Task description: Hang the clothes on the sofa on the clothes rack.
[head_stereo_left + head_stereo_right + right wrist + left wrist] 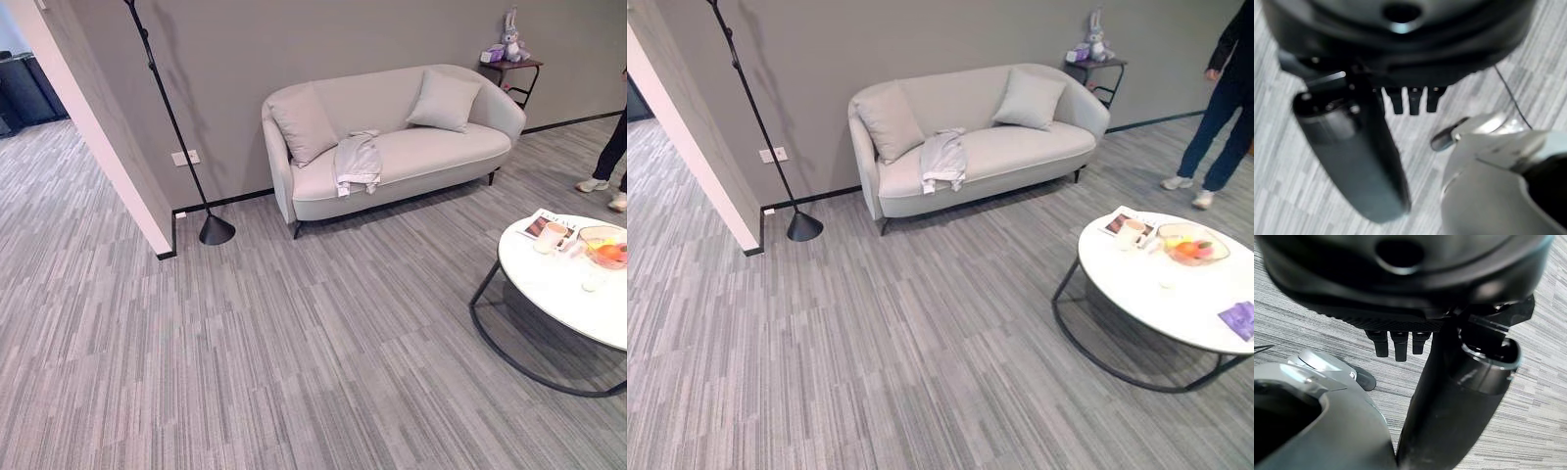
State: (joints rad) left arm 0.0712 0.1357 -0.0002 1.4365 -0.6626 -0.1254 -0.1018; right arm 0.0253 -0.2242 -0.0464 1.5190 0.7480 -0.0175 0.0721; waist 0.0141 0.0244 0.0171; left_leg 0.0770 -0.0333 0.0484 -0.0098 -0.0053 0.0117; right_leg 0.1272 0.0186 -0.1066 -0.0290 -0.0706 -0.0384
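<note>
Now | left robot hand relaxed, empty | right robot hand relaxed, empty

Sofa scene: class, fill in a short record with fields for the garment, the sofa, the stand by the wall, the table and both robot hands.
garment: light grey garment draped over the seat's front edge, nearer the left cushion
sofa: pale sofa against the grey wall, one cushion at each end
stand: black pole stand left of the sofa
table: round white table holding a cup and a fruit bowl
left robot hand: open, holding nothing, above carpet
right robot hand: open, holding nothing, above carpet
</note>
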